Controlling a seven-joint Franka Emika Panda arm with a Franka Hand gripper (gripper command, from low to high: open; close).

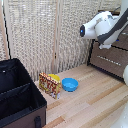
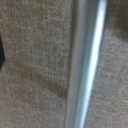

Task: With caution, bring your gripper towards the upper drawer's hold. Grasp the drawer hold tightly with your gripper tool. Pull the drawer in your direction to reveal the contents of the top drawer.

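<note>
In the wrist view the drawer hold [image 2: 82, 65], a pale silvery bar, fills the picture from edge to edge, very close and blurred. Behind it lies the brown grained front of the top drawer [image 2: 35, 75]. Only a dark sliver at the picture's edge could be part of a finger. In the exterior view the white arm reaches from the upper right to the dark brown dresser, and my gripper [image 1: 104, 46] is pressed up against the top drawer [image 1: 121, 44]. Its fingers are hidden there, but they are open. The bar is hidden behind the arm in that view.
A lower drawer front with its own pale handle [image 1: 111, 59] sits under the arm. On the wooden floor lie a blue bowl [image 1: 69, 84] and a colourful box [image 1: 50, 85]. An open black fabric case [image 1: 19, 95] fills the exterior view's lower left. A woven screen [image 1: 45, 35] stands behind.
</note>
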